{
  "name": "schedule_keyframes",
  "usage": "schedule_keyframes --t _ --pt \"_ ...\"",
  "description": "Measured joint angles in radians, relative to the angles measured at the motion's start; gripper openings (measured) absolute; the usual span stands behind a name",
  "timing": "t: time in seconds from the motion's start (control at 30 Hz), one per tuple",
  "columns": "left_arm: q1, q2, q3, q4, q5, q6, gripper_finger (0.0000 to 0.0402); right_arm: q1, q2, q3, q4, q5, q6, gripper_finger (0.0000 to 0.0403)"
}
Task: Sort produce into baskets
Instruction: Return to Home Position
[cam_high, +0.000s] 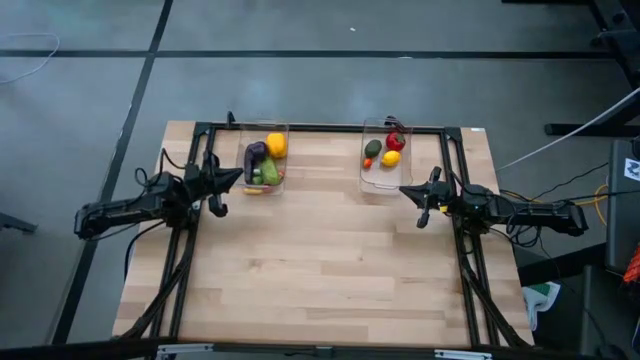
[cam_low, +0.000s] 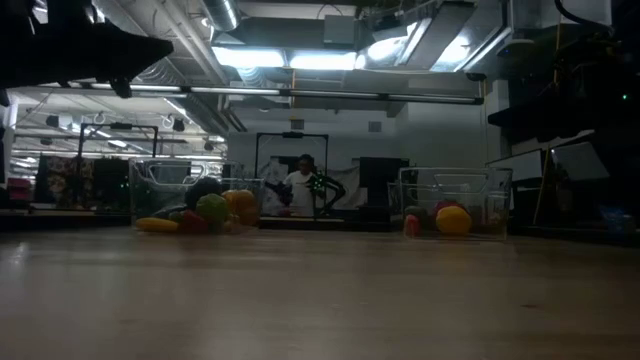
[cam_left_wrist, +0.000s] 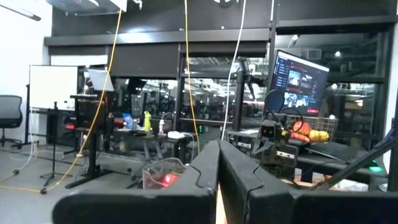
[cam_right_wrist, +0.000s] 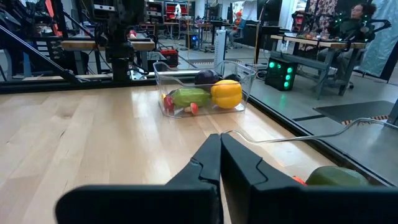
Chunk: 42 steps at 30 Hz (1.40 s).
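Both arms are sitting at the two sides of the bench, and nothing is riding in either tool. The left tool is showing its fingers pressed together, empty, near the left bin. The right tool is likewise pinched closed on nothing, near the right bin.

The produce is resting in the bins: yellow pepper, eggplant and a green piece in the left one, and tomato, lemon and avocado in the right. No piece is lying loose on the open boards, so the sorting is looking finished and this is reading as the parking step. What's left is calling for nothing delicate, just both arms tucking back to rest, clear of the bin walls.
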Motion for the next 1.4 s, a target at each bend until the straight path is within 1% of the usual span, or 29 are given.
schedule_keyframes --t 0.2,0.43,0.8,0.87,1.03,1.27,1.4 --pt "0.0 -0.022 0.0 -0.042 0.0 -0.007 0.0003 0.0 0.0 0.0 0.0 0.0 0.0 0.0012" --pt "0.0 -0.022 0.0 -0.188 -0.002 -0.077 0.0002 0.0 0.0 0.0 0.0 0.0 0.0 0.0012" --pt "0.0 -0.022 0.0 -0.317 -0.001 -0.122 0.0002 0.0 0.0 0.0 0.0 0.0 0.0 0.0012" --pt "0.0 -0.022 0.0 -0.32 0.016 -0.125 0.0005 0.0 0.0 0.0 0.0 0.0 0.0 0.0012" --pt "0.0 -0.021 0.0 -0.336 0.1 -0.137 0.0009 0.0 0.0 0.0 0.0 0.0 0.0 0.0012" --pt "0.0 -0.021 0.0 -0.337 0.109 -0.179 0.0004 0.0 0.0 0.0 0.0 0.0 0.0 0.0012" --pt "0.0 -0.021 0.0 -0.337 0.11 -0.175 0.0004 0.0 0.0 0.0 0.0 0.0 0.0 0.0012"
